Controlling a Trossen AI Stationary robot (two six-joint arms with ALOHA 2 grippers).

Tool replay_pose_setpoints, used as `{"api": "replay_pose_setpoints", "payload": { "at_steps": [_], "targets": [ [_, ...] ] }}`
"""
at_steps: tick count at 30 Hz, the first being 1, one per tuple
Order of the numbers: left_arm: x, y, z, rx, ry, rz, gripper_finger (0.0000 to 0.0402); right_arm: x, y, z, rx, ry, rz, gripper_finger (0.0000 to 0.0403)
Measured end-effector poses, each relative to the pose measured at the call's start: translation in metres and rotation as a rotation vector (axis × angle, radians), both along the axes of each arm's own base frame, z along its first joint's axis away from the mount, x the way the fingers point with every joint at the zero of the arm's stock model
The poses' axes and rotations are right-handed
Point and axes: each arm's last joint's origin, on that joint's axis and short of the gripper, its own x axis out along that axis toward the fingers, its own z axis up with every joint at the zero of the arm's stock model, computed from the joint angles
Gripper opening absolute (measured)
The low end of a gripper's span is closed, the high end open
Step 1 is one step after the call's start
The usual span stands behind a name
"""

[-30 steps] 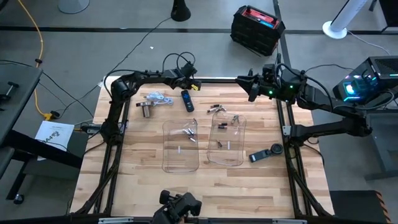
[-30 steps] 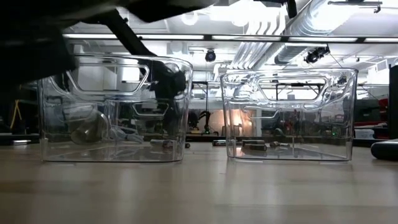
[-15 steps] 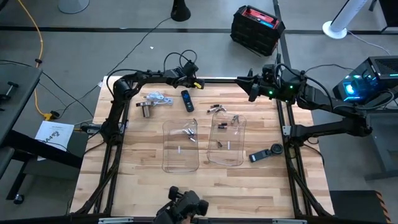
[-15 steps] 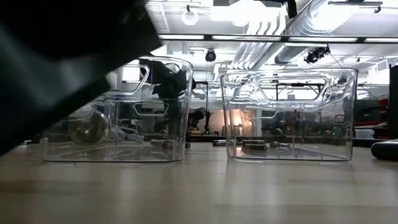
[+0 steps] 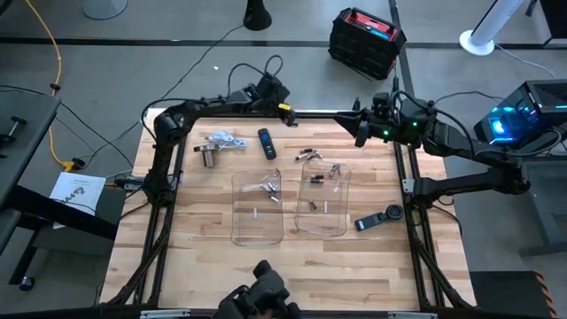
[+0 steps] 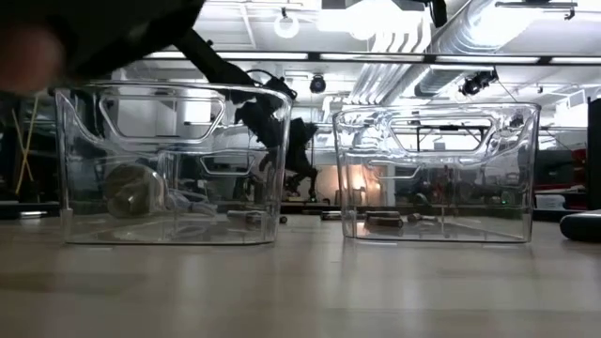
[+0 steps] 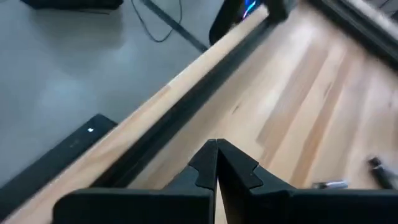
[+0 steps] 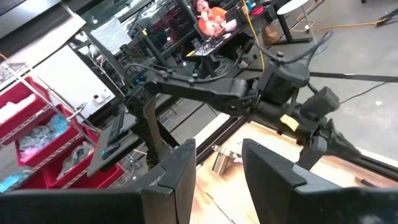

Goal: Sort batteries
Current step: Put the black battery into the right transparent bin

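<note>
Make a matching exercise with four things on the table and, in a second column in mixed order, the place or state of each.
Things:
1. left pincer
2. right pincer
3. metal cup
4. flat gadget

Places or states:
A. open, at the table's far right edge
B. beside the right tray, toward the table's right edge
C. shut, empty, at the far edge
D. left of the remote

Pairs: 1-C, 2-A, 3-D, 4-B

matt wood table (image 5: 195,239), clear glossy trays (image 5: 257,221) — plastic
</note>
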Motion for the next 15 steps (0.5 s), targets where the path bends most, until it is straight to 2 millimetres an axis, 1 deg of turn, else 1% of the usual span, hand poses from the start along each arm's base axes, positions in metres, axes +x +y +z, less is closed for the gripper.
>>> {"api": "replay_pose_setpoints", "payload": {
  "at_steps": [2, 4, 6, 11, 13, 15],
  "targets": [
    [0.001, -0.002, -0.002, 0.035, 0.043, -0.040, 0.0001, 0.000, 0.000, 0.000, 0.000, 0.001, 0.001, 0.0126],
    [0.004, -0.002, 0.002, 0.087, 0.054, -0.085, 0.0007, 0.000, 0.000, 0.000, 0.000, 0.001, 0.001, 0.0126],
    [0.006, -0.002, 0.008, 0.144, 0.063, -0.130, 0.0022, 0.000, 0.000, 0.000, -0.001, 0.001, 0.000, 0.0126],
    [0.008, -0.002, 0.006, 0.178, 0.132, -0.203, 0.0086, 0.000, 0.000, 0.000, 0.015, -0.005, -0.002, 0.0126],
    [0.008, 0.002, 0.011, 0.193, 0.129, -0.224, 0.0115, 0.000, 0.000, 0.000, 0.018, -0.006, -0.003, 0.0126],
    [0.007, 0.005, 0.008, 0.186, 0.142, -0.235, 0.0140, 0.000, 0.000, 0.000, 0.019, -0.006, -0.003, 0.0126]
  ]
}}
